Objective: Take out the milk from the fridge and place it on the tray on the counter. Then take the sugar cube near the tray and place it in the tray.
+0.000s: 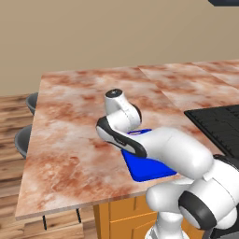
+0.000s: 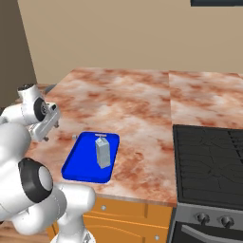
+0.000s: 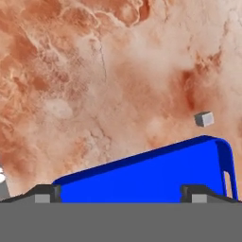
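so the milk [image 2: 102,152] already stands upright in the blue tray [image 2: 76,163], low and left of centre in the right base view; that step looks done. the claw [image 3: 121,193] hangs open and empty over the tray's edge. further out, the sugar cube [image 3: 204,119] sits on the table [image 3: 94,71] just beside the tray, right of centre in the hand view. next move, i'd judge: shift over it, drop, pinch carefully.

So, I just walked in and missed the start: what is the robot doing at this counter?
The milk already stands upright in the blue tray on the counter. The gripper is open and empty, looking down over the tray's edge. The sugar cube lies on the stone just beside the tray, untouched, so it looks like the next thing to fetch.
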Tool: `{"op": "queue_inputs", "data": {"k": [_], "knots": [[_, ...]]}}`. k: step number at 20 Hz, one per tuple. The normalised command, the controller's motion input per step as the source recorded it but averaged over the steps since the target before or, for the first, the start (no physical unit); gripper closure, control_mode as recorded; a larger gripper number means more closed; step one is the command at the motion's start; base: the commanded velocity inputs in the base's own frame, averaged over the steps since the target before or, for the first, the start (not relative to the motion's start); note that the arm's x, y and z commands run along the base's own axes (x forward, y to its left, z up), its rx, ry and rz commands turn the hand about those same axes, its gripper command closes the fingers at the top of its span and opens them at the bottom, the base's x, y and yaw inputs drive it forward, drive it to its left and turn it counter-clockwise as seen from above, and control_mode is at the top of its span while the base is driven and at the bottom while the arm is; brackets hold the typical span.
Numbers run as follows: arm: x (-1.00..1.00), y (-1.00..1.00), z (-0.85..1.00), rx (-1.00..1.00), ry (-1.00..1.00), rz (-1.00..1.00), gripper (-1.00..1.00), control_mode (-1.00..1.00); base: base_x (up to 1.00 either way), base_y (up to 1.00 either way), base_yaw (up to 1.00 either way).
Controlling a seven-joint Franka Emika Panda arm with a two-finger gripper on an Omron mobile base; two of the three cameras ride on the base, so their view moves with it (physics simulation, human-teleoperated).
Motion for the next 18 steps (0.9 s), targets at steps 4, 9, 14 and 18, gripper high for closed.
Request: {"op": "queue_inputs", "data": {"k": [4,9,14,18], "knots": [[0.45,0.0,-0.35,0.01,-0.02,0.13,-1.0,-1.0,0.0,0.0,0.0],[0.35,0.1,-0.07,-0.01,0.07,0.0,-1.0,-1.0,0.0,0.0,0.0],[0.34,0.13,-0.06,-0.03,0.15,0.0,-1.0,-1.0,0.0,0.0,0.0],[0.38,0.21,-0.08,-0.08,0.13,0.0,-1.0,-1.0,0.0,0.0,0.0]]}}
